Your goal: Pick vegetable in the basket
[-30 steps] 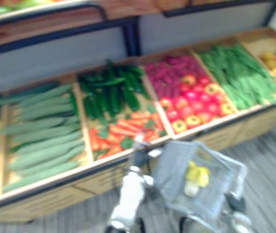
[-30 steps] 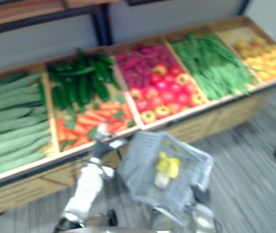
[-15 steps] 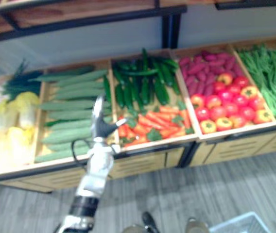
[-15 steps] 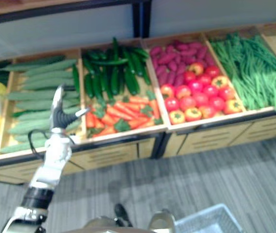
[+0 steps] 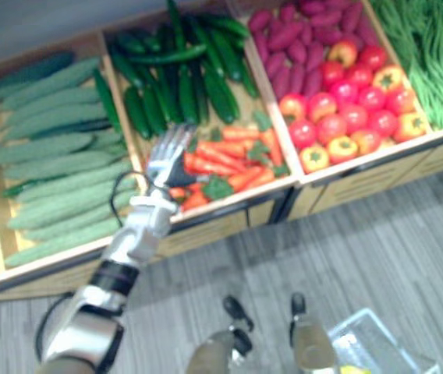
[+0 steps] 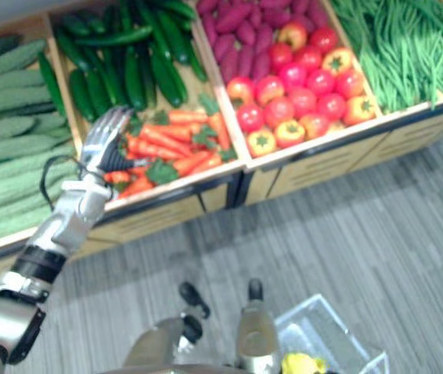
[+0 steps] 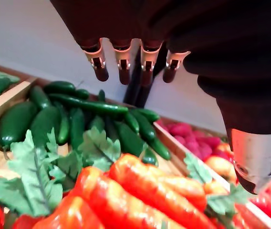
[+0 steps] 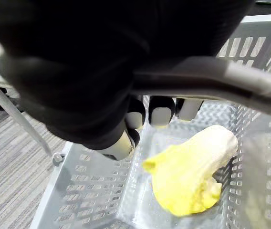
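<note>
The left hand (image 5: 167,156) is stretched open toward 1 o'clock over the carrots (image 5: 225,156); the basket handle (image 8: 212,78) is clasped by the right hand (image 8: 161,112).

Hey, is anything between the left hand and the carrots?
Nothing visible. The open left hand hangs above the carrots with only air between; green leaves lie among them. The right hand holds the basket by its handle.

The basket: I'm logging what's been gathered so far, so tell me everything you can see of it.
The basket is pale grey plastic with slotted, perforated walls and base, and a grey bar handle. The right hand is curled round that handle, holding it above the striped grey floor. Inside lies a pale yellow leafy vegetable.
</note>
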Robot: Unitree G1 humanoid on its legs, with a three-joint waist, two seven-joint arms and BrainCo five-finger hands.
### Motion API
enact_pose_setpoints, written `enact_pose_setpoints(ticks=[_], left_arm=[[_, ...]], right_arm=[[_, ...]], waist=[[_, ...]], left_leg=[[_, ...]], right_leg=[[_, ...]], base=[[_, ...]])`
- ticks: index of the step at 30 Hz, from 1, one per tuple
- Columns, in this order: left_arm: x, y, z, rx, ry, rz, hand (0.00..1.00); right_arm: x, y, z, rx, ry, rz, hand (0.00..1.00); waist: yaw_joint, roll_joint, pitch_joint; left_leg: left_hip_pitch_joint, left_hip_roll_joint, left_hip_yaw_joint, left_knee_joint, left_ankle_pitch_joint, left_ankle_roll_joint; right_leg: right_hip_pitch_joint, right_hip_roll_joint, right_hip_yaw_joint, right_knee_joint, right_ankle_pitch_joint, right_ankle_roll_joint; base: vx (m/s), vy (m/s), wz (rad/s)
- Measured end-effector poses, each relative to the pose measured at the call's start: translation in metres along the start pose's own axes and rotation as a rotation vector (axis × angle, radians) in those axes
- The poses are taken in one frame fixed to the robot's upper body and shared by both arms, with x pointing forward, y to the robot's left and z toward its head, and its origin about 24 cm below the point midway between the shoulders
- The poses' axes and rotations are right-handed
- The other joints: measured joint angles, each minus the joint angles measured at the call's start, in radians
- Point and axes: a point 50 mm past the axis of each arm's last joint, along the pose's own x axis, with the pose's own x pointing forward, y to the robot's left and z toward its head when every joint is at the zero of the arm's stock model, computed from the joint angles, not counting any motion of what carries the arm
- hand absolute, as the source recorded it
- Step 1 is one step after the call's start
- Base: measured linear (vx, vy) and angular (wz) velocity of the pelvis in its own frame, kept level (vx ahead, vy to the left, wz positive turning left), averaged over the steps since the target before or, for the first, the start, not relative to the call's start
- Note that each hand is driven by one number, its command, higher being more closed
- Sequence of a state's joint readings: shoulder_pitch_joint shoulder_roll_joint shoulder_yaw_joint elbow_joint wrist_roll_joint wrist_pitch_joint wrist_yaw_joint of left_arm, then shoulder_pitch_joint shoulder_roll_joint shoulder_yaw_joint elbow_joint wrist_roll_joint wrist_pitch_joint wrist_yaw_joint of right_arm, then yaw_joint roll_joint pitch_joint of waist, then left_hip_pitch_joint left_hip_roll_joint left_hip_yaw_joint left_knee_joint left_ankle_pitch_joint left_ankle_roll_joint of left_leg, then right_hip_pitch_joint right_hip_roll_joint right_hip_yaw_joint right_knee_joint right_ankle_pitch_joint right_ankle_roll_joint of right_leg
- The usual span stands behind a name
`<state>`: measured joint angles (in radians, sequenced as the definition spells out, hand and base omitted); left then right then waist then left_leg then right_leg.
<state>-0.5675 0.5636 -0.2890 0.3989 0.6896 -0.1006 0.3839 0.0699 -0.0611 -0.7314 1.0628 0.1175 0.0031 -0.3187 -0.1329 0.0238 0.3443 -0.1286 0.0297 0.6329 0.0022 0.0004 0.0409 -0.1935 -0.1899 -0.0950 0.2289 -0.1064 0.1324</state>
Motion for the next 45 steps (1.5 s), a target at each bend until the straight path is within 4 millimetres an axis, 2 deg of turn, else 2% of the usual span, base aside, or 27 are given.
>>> enact_pose_setpoints(ticks=[5, 8, 11, 12, 15, 17, 19, 22, 24, 26, 29, 32, 37, 39, 45], left_arm=[[0.005, -0.003, 0.006, 0.067, -0.063, -0.044, 0.00], [0.011, -0.004, 0.009, 0.127, -0.104, -0.079, 0.00], [0.016, -0.011, 0.008, 0.190, -0.124, -0.140, 0.00], [0.017, -0.011, 0.008, 0.208, -0.127, -0.141, 1.00], [0.031, -0.006, 0.006, 0.268, -0.125, -0.142, 1.00], [0.037, -0.003, 0.012, 0.278, -0.145, -0.104, 1.00], [0.057, 0.008, 0.020, 0.281, -0.132, -0.046, 1.00], [0.071, 0.018, 0.019, 0.338, -0.098, -0.024, 1.00], [0.076, 0.022, 0.020, 0.362, -0.087, -0.028, 1.00], [0.077, 0.020, 0.018, 0.374, -0.075, -0.041, 1.00], [0.079, 0.018, 0.023, 0.363, -0.080, -0.055, 1.00], [0.076, 0.007, 0.033, 0.330, -0.095, -0.085, 1.00], [0.068, 0.010, 0.050, 0.293, -0.177, -0.034, 1.00], [0.064, 0.011, 0.047, 0.299, -0.185, -0.030, 1.00], [0.038, 0.009, 0.027, 0.320, -0.189, -0.059, 1.00]], right_arm=[[-0.001, 0.003, 0.017, 0.020, -0.077, 0.012, 1.00], [-0.002, 0.007, 0.028, 0.011, -0.130, 0.028, 1.00], [-0.004, 0.010, 0.037, 0.015, -0.169, 0.040, 1.00], [-0.004, 0.011, 0.038, 0.010, -0.177, 0.045, 1.00], [-0.006, 0.015, 0.045, 0.008, -0.208, 0.057, 1.00], [-0.006, 0.015, 0.047, 0.018, -0.212, 0.055, 1.00], [-0.008, 0.023, 0.057, 0.018, -0.240, 0.078, 1.00], [-0.013, 0.037, 0.075, 0.008, -0.301, 0.129, 1.00], [-0.014, 0.038, 0.078, 0.011, -0.314, 0.137, 1.00], [-0.015, 0.041, 0.077, 0.001, -0.314, 0.151, 1.00], [-0.015, 0.043, 0.075, -0.006, -0.311, 0.160, 1.00], [-0.014, 0.038, 0.064, -0.010, -0.286, 0.157, 1.00], [-0.009, 0.022, 0.048, -0.024, -0.243, 0.135, 1.00], [-0.008, 0.020, 0.044, -0.026, -0.224, 0.131, 1.00], [-0.001, 0.007, 0.016, -0.030, -0.104, 0.089, 1.00]], waist=[[0.012, 0.015, 0.032], [0.028, 0.021, 0.063], [0.028, 0.022, 0.091], [0.029, 0.022, 0.091], [0.029, 0.023, 0.111], [0.037, 0.027, 0.119], [0.041, 0.022, 0.125], [0.024, 0.019, 0.128], [0.018, 0.018, 0.131], [0.007, 0.016, 0.133], [0.006, 0.016, 0.133], [0.007, 0.016, 0.133], [0.030, 0.024, 0.122], [0.029, 0.022, 0.119], [0.025, 0.026, 0.019]], left_leg=[[-0.029, 0.001, 0.021, 0.008, -0.007, -0.011], [-0.057, 0.016, 0.052, 0.045, -0.039, -0.022], [-0.067, 0.061, 0.162, 0.121, -0.086, -0.018], [-0.079, 0.065, 0.167, 0.133, -0.091, -0.016], [-0.115, 0.070, 0.179, 0.158, -0.092, -0.013], [-0.127, 0.072, 0.181, 0.161, -0.094, -0.017], [-0.145, 0.078, 0.194, 0.167, -0.099, -0.014], [-0.164, 0.089, 0.227, 0.181, -0.107, -0.008], [-0.163, 0.095, 0.241, 0.186, -0.113, -0.010], [-0.163, 0.112, 0.248, 0.211, -0.125, -0.014], [-0.157, 0.135, 0.256, 0.240, -0.127, -0.014], [-0.118, 0.159, 0.259, 0.256, -0.127, -0.012], [-0.041, 0.157, 0.231, 0.234, -0.121, -0.018], [-0.019, 0.144, 0.218, 0.211, -0.107, -0.022], [0.017, 0.105, 0.135, 0.134, -0.055, -0.034]], right_leg=[[-0.045, -0.007, 0.016, 0.028, 0.000, 0.000], [-0.074, -0.013, 0.027, 0.041, 0.000, 0.000], [-0.093, -0.019, 0.038, 0.058, 0.000, 0.000], [-0.106, -0.019, 0.042, 0.066, 0.000, 0.001], [-0.155, -0.025, 0.047, 0.091, 0.000, 0.001], [-0.166, -0.025, 0.047, 0.094, 0.000, 0.001], [-0.190, -0.025, 0.051, 0.102, 0.000, 0.001], [-0.223, -0.022, 0.067, 0.103, 0.007, 0.006], [-0.228, -0.018, 0.079, 0.101, 0.011, 0.007], [-0.226, -0.013, 0.076, 0.103, 0.011, 0.007], [-0.212, -0.007, 0.066, 0.108, 0.011, 0.007], [-0.157, 0.000, 0.025, 0.113, 0.011, 0.007], [-0.070, 0.000, -0.037, 0.122, 0.010, 0.005], [-0.046, -0.003, -0.048, 0.121, 0.010, 0.005], [0.044, 0.003, -0.092, 0.039, 0.003, -0.006]], base=[[0.00, -0.035, -0.06], [-0.01, -0.031, -0.14], [0.03, -0.012, -0.10], [0.03, -0.003, -0.15], [0.01, 0.002, -0.02], [0.01, 0.002, 0.02], [-0.02, -0.009, -0.08], [-0.01, 0.002, -0.21], [0.02, 0.009, -0.21], [0.07, -0.015, -0.10], [0.12, -0.034, 0.01], [0.11, -0.029, 0.21], [0.06, -0.021, 0.15], [0.02, -0.019, 0.25], [0.03, -0.053, 0.24]])
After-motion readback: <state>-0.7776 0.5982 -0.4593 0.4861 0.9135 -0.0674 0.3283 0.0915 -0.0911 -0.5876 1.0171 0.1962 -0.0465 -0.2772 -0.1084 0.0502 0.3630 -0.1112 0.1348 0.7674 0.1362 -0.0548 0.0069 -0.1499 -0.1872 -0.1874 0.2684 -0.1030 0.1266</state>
